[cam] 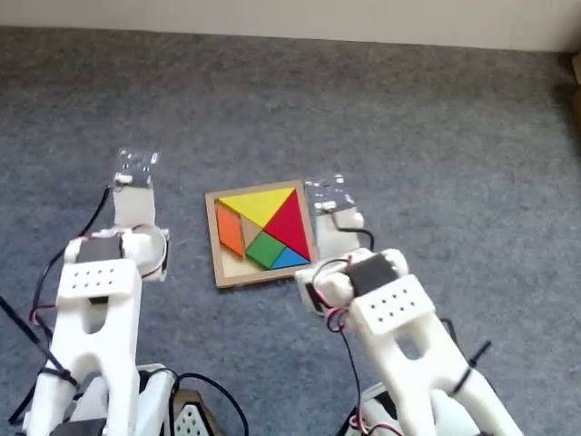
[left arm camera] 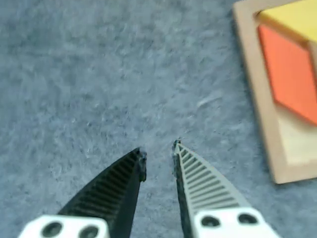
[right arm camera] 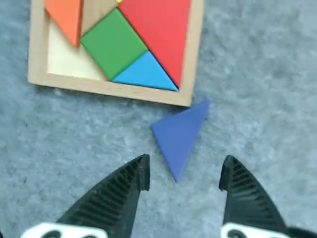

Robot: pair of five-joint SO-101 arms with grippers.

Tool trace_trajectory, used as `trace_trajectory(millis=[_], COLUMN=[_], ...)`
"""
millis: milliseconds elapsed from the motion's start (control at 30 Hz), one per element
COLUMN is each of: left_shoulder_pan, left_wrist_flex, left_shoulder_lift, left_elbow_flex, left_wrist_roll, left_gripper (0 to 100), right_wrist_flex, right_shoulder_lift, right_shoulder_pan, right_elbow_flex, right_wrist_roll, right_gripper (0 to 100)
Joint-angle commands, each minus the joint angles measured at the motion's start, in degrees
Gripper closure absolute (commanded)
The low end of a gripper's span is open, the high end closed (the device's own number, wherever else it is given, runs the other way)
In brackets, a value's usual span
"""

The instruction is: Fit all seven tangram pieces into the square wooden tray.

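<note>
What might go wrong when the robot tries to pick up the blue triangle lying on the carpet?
The flat dark blue triangle lies low on the grey carpet just ahead of the open right gripper, which may slip over it or pinch just its narrow tip. It also sits right beside the square wooden tray, so a nudge might shove the tray.

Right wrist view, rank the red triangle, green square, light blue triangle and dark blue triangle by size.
Red triangle
Green square
Dark blue triangle, nearer the camera, so unsure
Light blue triangle
</note>
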Motion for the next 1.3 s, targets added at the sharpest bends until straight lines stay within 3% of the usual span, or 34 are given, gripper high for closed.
trace_trajectory(millis=[0, 133, 567, 833, 1267], left_shoulder_pan=[-3.6, -4.3, -4.3, -4.3, -4.3], left_wrist_flex=[-5.5, -7.6, -7.5, -7.5, -7.5], left_shoulder_lift=[-1.7, -1.7, -1.7, -1.7, -1.7], left_elbow_flex=[3.6, 5.3, 5.5, 5.5, 5.5], left_wrist_roll=[0.1, 0.1, 0.1, 0.1, 0.1], left_gripper=[89, 89, 89, 89, 89], right_wrist_flex=[-4.8, -6.4, -8.4, -12.4, -13.9], right_shoulder_lift=[4.4, 9.5, 22.4, 25.7, 29.7], right_shoulder_pan=[-2.0, -2.0, -2.2, -6.1, -1.3], right_elbow_flex=[-3.8, -4.0, -8.4, -8.0, -8.5], right_wrist_roll=[-5.5, -8.9, -9.0, -9.0, -9.0], right_gripper=[76.8, 76.7, 76.7, 76.7, 76.9])
